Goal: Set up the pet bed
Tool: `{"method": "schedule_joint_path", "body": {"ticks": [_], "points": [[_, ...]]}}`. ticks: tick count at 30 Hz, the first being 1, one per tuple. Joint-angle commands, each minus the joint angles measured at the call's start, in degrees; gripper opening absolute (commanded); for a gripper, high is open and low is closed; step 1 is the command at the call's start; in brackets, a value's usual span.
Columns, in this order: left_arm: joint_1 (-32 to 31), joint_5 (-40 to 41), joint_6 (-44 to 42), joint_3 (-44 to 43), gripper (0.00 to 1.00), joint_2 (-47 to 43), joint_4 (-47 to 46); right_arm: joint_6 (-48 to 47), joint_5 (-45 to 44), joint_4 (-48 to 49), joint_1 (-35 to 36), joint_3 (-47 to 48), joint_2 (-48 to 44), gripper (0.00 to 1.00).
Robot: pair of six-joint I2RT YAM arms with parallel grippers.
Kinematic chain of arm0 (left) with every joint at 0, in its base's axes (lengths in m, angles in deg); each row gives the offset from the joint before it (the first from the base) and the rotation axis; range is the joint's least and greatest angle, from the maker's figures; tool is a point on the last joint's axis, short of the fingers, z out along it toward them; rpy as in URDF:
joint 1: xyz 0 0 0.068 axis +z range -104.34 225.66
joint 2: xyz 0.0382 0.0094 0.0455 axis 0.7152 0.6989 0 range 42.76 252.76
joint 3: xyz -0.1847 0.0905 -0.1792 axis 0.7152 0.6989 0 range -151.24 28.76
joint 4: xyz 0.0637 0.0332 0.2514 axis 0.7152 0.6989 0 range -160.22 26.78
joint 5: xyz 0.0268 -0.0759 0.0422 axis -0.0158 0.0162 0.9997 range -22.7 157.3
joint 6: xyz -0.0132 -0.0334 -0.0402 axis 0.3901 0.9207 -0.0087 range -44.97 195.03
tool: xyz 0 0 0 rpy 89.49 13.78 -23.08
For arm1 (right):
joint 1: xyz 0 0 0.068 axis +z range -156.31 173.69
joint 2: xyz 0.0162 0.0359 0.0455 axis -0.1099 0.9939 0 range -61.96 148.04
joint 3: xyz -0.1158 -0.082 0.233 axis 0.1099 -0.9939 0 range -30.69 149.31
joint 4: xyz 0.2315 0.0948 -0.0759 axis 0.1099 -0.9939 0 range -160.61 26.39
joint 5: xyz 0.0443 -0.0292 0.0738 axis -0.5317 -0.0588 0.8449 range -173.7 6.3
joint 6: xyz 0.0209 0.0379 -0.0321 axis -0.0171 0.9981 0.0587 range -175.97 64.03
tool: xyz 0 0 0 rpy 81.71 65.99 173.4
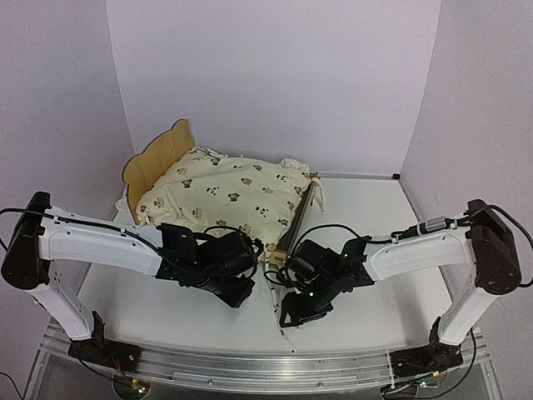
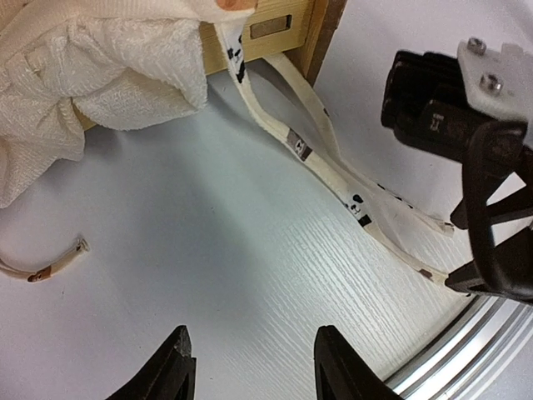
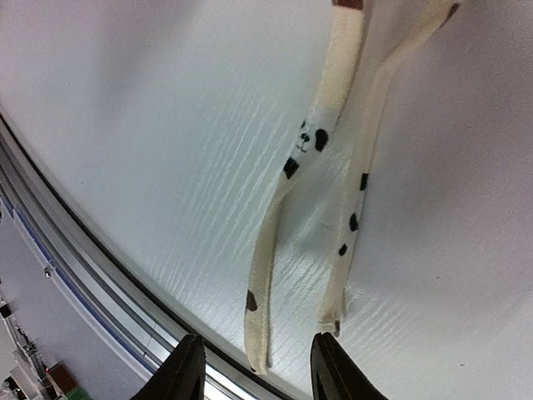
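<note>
Light plywood pet bed with scalloped headboard, far left of white table, frame mostly hidden under cream animal-print cover, left gripper parted, empty, right gripper parted above cream ribbon ties, finger bases cropped

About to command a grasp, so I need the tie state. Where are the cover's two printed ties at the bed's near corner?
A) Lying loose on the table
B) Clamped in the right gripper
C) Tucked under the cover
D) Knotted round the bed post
A: the right wrist view shows both printed ties flat on the table, with the right gripper open by their ends and nothing between its fingers.
</note>
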Motion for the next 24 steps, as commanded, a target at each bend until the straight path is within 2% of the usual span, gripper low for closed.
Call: {"method": "schedule_joint_path", "body": {"ticks": [1,17,20,24], "points": [[0.0,0.3,-0.3,0.2,0.49,-1.6,-1.8,-2.3,-8.6,-5.8,0.0,3.2,-2.6,0.44],[0.4,-0.3,-0.8,2.7,0.47,-3.3,-3.4,-2.6,-11.7,-6.4,0.6,7.6,8.5,0.33],[0.8,-0.8,-1.1,3.0,0.46,-3.4,-3.9,-2.8,-13.1,-6.5,0.8,7.9,9.5,0.26],[1.0,-0.9,-1.3,3.0,0.46,-3.4,-3.9,-2.8,-14.8,-6.7,1.3,7.8,9.8,0.10]]}}
